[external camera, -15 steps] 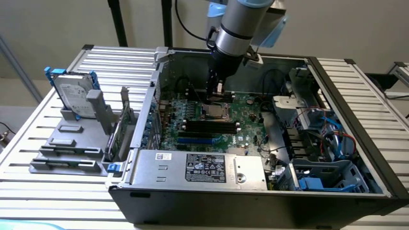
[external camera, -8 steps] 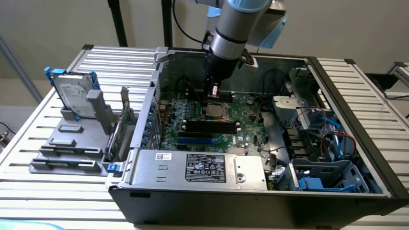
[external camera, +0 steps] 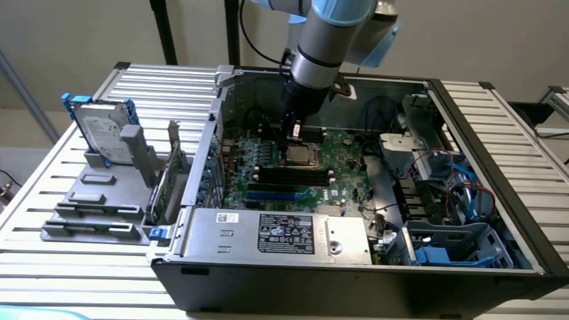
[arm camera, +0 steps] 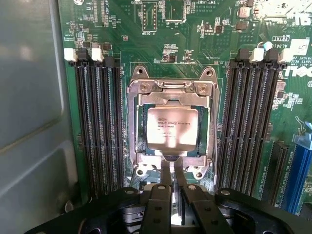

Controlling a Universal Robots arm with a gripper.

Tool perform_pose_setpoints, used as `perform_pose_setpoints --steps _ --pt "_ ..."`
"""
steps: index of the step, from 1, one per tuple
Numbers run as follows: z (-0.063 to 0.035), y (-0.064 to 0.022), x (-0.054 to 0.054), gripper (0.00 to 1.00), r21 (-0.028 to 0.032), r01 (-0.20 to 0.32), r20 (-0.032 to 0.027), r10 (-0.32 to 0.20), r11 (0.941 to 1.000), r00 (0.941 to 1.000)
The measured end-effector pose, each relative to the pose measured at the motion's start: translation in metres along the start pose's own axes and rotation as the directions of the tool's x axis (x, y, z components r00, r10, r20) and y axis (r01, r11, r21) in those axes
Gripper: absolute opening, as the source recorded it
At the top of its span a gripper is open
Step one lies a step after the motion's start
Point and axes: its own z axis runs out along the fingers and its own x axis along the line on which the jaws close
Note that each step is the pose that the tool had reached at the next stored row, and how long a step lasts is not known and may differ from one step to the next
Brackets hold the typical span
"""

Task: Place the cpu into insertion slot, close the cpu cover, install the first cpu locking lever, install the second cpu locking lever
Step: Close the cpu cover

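Between the black memory strips [arm camera: 100,126], the cpu [arm camera: 172,127] lies in the insertion slot [arm camera: 142,146], the cpu cover [arm camera: 170,88] framing it; the tool [arm camera: 172,170], nearly pressed together, sits at the cover's edge, strips crowding both sides.

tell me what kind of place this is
Probably a robotics lab bench: an open computer case on a slatted metal table, a robot arm over its motherboard, a hard drive alongside.

Black memory strips [arm camera: 100,126] close beside insertion slot [arm camera: 143,127]
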Motion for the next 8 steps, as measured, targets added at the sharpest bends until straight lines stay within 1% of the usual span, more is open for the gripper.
perform_pose_setpoints --steps 8 --pt "0.007 0.0014 -0.0026 0.18 0.0001 0.0 -0.0101 0.0 1.0 0.9999"
